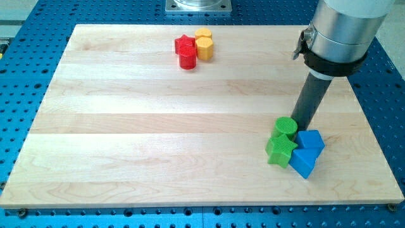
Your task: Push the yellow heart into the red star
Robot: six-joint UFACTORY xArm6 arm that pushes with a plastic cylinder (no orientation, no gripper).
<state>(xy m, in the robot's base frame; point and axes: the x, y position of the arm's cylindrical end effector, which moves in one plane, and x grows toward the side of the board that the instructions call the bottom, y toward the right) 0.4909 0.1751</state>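
The wooden board [158, 114] lies on a blue table with holes [19, 76]. At the view's top, a little left of the middle, four small blocks stand in one tight group. The red star [184, 45] is on the left of this group, and a red cylinder [188, 59] stands just below it, touching it. On the right side of the group there are two yellow blocks. The upper one [202, 33] seems to be the yellow heart, but its shape is not fully clear from this angle. The lower one, a yellow hexagon [205, 47], touches the red blocks. So the yellow heart is already just beside the red star.

The arm [345, 28] comes down at the view's right, and its dark rod [310, 98] goes to the board. There is no gripper on this arm, so nothing can open or close. My tip [299, 125] is at the lower right, well apart from the red and yellow group. It stands just beside the green cylinder [286, 128], on its right, and above the upper blue block [311, 140]. Under the green cylinder a green star [280, 150] touches it. A second blue block [303, 163] lies at the view's bottom of this cluster.
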